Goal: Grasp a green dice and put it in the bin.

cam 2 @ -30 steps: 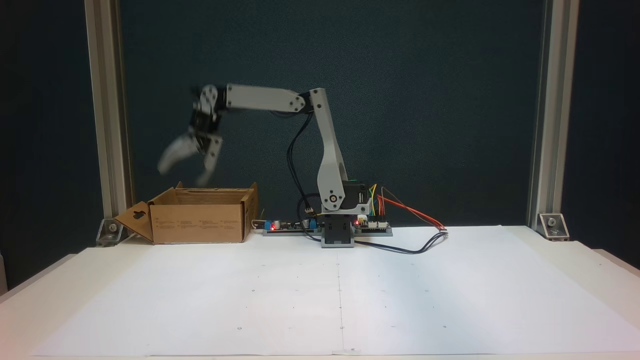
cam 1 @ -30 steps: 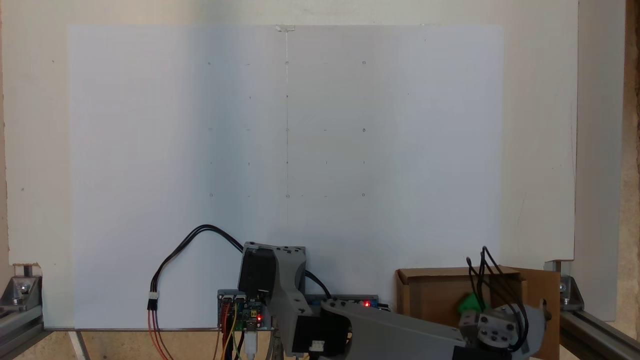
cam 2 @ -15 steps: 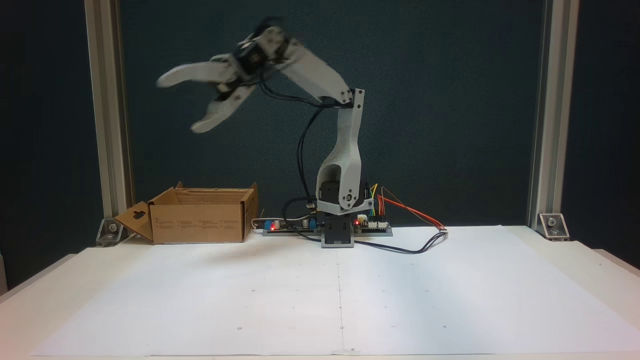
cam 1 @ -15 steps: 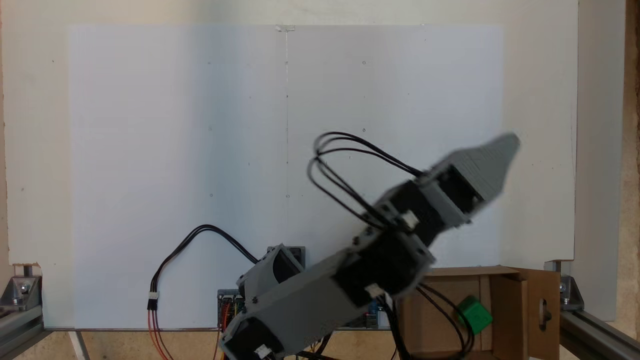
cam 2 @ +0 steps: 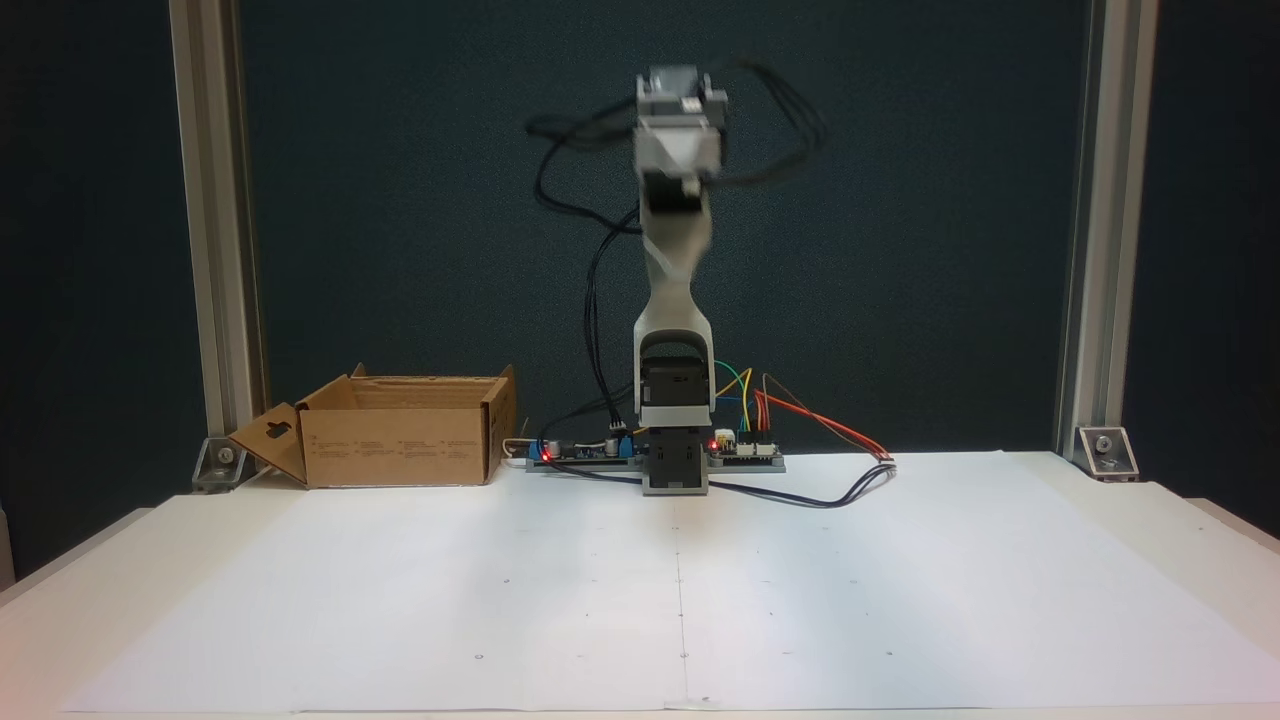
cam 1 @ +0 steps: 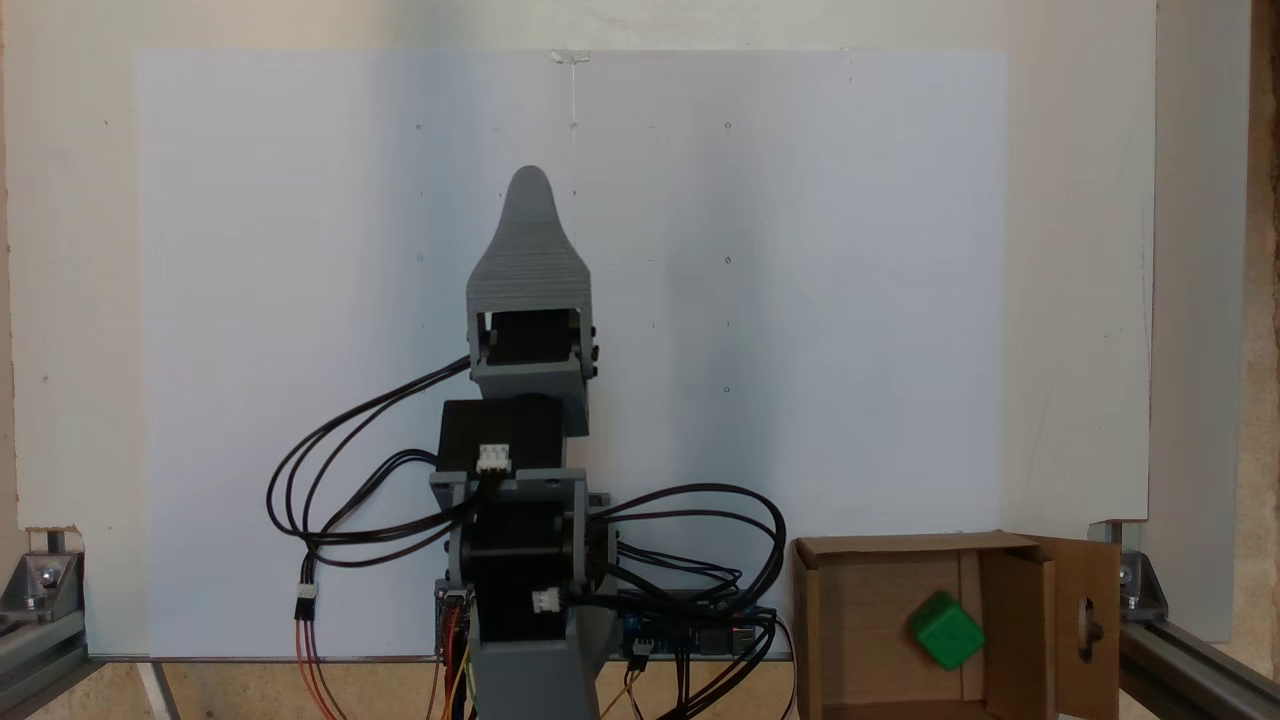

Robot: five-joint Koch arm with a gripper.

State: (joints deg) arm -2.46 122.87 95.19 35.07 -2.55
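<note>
The green dice [cam 1: 946, 630] lies on the floor of the bin [cam 1: 900, 546], a brown cardboard box at the bottom right of a fixed view. In the other fixed view the bin [cam 2: 400, 440] stands at the left behind the paper, and its walls hide the dice. My gripper [cam 1: 530, 185] is far from the bin, held high over the middle of the sheet, and nothing shows in it. From above only its upper jaw shows. From the front the gripper [cam 2: 680, 150] points at the camera and is blurred, so the jaws cannot be read.
A white paper sheet [cam 1: 300, 300] covers the table. Controller boards [cam 2: 745, 450] and loose cables [cam 1: 330, 470] sit around the arm's base [cam 2: 675, 470]. Aluminium frame posts [cam 2: 1090, 250] stand at both back corners, each with a bracket [cam 1: 40, 580] at its foot.
The arm swung from above the bin to the table's centre line and rose. The dice still rests inside the bin.
</note>
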